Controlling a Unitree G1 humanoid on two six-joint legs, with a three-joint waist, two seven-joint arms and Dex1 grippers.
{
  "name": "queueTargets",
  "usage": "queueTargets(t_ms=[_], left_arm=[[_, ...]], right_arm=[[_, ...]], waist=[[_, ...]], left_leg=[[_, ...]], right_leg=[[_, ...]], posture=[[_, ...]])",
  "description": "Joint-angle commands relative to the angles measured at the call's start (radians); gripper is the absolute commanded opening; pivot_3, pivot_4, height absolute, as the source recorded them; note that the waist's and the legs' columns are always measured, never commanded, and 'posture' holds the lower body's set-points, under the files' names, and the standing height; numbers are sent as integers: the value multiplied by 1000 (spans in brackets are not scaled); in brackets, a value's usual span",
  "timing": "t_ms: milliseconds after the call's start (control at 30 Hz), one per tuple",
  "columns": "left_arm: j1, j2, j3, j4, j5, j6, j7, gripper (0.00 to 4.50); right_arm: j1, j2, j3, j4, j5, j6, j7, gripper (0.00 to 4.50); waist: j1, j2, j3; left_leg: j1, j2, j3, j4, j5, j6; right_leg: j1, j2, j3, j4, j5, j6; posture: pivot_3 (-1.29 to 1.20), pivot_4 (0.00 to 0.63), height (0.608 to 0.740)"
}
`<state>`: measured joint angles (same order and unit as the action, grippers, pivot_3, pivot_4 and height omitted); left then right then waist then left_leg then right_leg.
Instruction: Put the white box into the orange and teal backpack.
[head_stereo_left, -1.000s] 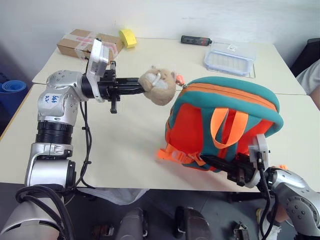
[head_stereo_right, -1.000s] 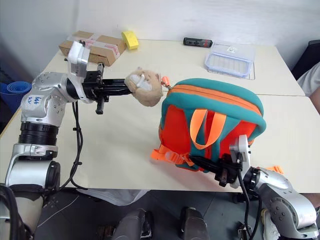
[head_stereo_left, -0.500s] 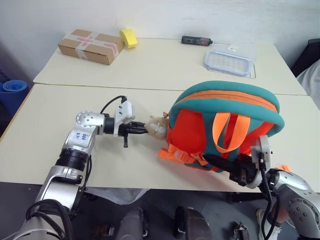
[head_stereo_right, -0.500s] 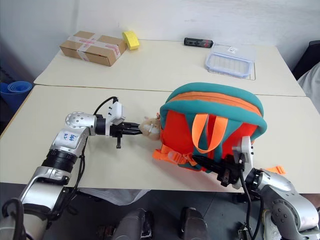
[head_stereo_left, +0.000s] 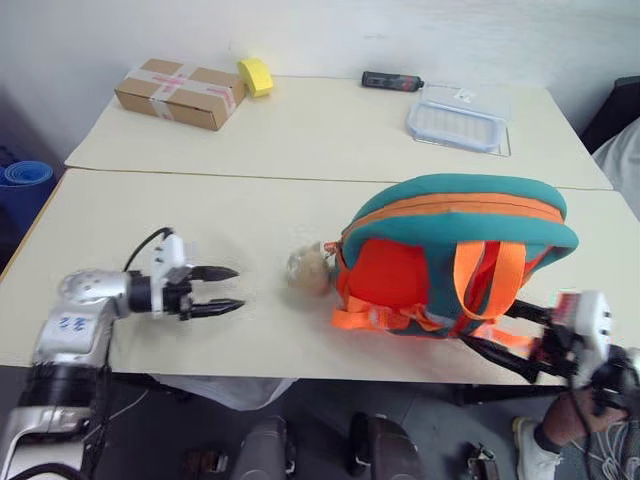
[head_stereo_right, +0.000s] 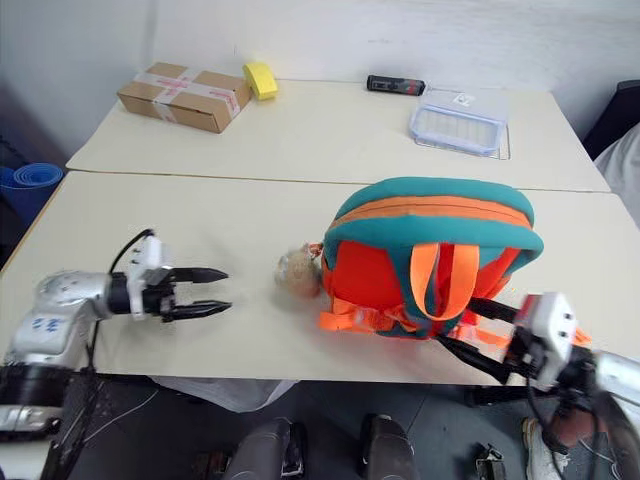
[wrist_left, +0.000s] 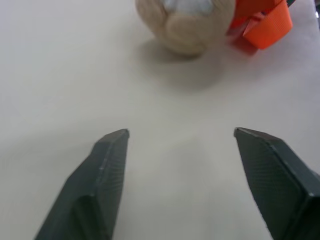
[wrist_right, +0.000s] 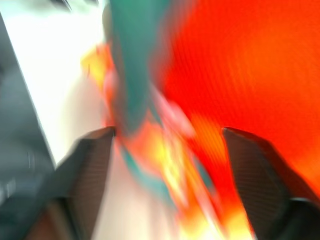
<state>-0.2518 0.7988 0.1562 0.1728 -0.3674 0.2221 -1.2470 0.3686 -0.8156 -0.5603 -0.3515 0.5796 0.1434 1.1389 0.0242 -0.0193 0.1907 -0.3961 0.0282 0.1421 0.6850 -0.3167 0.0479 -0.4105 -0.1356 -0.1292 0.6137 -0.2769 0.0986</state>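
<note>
The orange and teal backpack (head_stereo_left: 455, 260) sits on the near part of the surface (head_stereo_left: 250, 215), straps facing the robot, its zip line running closed along the teal top as far as can be seen. Its beige plush cat head (head_stereo_left: 306, 273) lies on the surface just beside the backpack's left flank. The white box is not to be seen lying anywhere outside; by that, it is likely inside the backpack already, though the pictures cannot confirm this.

The left pincer (head_stereo_left: 222, 289) hangs low over the surface, fingers spread and holding nothing, pointing toward the cat head but apart from it. The right pincer (head_stereo_left: 500, 330) is at the near edge by the backpack's lower right corner, fingers spread, close to the orange straps without pinching them.

Judged from this, the packing step looks finished and both arms are free. The next move calls for drawing clear without snagging a strap.

Farther back lie a brown taped cardboard box (head_stereo_left: 181, 92), a yellow sponge (head_stereo_left: 255, 75), a black remote-like device (head_stereo_left: 392, 80) and a clear lidded container (head_stereo_left: 458, 118).
</note>
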Motion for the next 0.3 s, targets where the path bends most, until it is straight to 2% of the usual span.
queueTargets(t_ms=[33, 167, 300], left_arm=[[72, 34, 79, -26, -2, -60, 25, 4376], [151, 52, 112, -22, 11, -90, 49, 4376], [190, 46, 109, -21, 32, -141, 70, 4376]], right_arm=[[30, -7, -135, 111, -56, -119, 30, 4500], [4, -44, -124, 232, -114, -183, 57, 4500], [-118, -32, -80, 299, -95, -225, 57, 4500]], waist=[[0, 0, 0], [-4, 1, 0], [-20, 4, 0]], left_leg=[[1, 1, 0, -1, -1, 0], [6, 1, 1, -4, -5, -7], [8, 2, 4, -6, -5, -9]], right_leg=[[1, 0, 0, -1, 0, 0], [2, -3, 10, -1, -1, -1], [1, -3, 12, 0, -2, -3]], posture=[[0, 150, 740], [0, 150, 740], [0, 150, 740]])
